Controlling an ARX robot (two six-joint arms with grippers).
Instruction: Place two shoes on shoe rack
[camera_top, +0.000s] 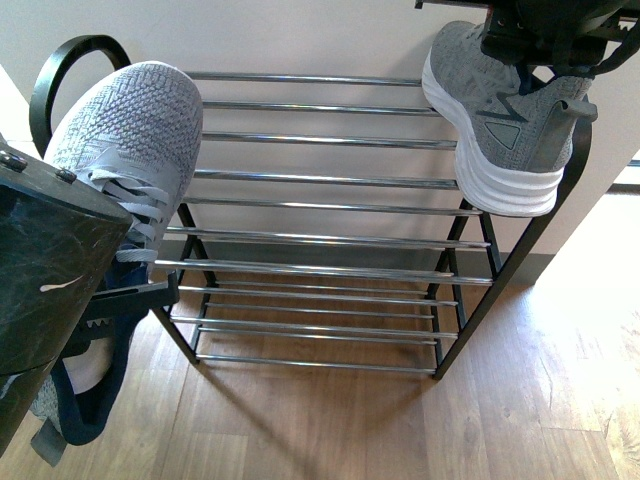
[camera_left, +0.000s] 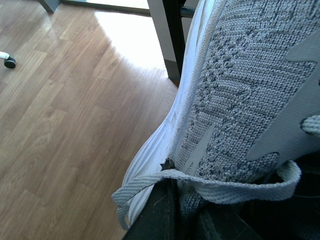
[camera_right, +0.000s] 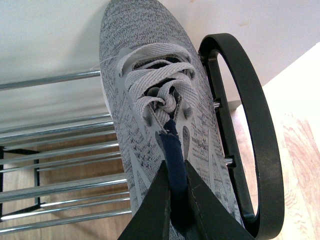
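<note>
The shoe rack (camera_top: 320, 178) stands ahead with chrome bars and a black frame. My left gripper (camera_top: 120, 300) is shut on one grey sneaker (camera_top: 130, 130), held at the rack's left end, toe over the top bars. In the left wrist view the sneaker (camera_left: 240, 85) fills the right half of the frame, a lace across the jaws of the left gripper (camera_left: 172, 200). My right gripper (camera_top: 545, 40) is shut on the other grey sneaker (camera_top: 500, 120), at the rack's top right corner, sole toward the bars. In the right wrist view the right gripper (camera_right: 176, 200) pinches the navy tongue of the sneaker (camera_right: 150, 100).
Wooden floor (camera_top: 330, 420) lies in front of the rack, a pale wall (camera_top: 300, 35) behind it. The rack's black loop handles show at the left end (camera_top: 60, 70) and in the right wrist view (camera_right: 250, 125). A caster wheel (camera_left: 9, 62) sits on the floor.
</note>
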